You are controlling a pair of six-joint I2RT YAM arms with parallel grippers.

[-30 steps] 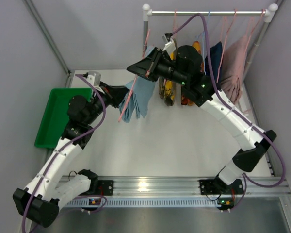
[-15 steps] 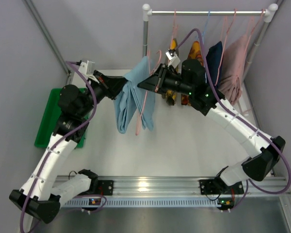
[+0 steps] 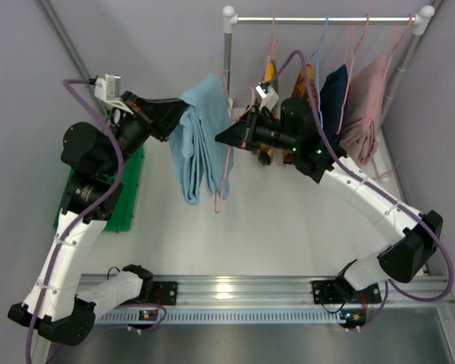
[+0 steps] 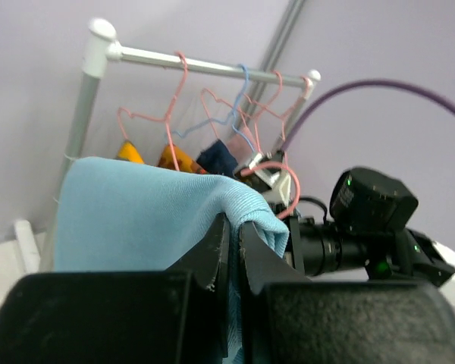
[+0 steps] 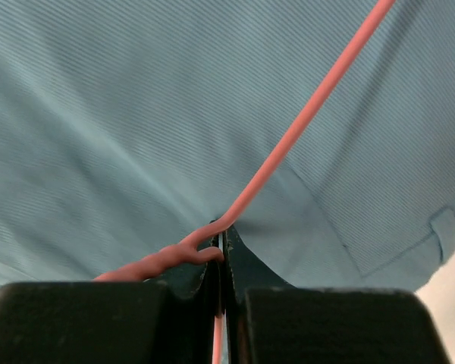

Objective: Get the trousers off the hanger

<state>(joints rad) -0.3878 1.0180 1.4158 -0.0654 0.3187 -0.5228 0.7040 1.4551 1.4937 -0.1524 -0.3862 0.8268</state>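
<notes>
Blue cloth pinched in the left tool (image 3: 178,115), pink wire pinched in the right tool (image 3: 220,136), both held up off the worktop (image 3: 288,227).

Left tool fingers (image 4: 212,246) are pressed together on the top fold of the light blue trousers (image 3: 201,144), which drape down on either side of the grip in mid-air, left of the rail (image 3: 326,19) and well above the worktop. Facing it from the right, the right tool has its fingers closed tight on the pink wire hanger (image 3: 227,155), whose wire runs across the blue cloth in the right wrist view and hangs down just beside the trouser legs. Behind the right arm, the yellow patterned trousers (image 3: 269,74) hang from the rail, mostly hidden. A green tray (image 3: 129,197) lies at the left edge of the worktop.
</notes>
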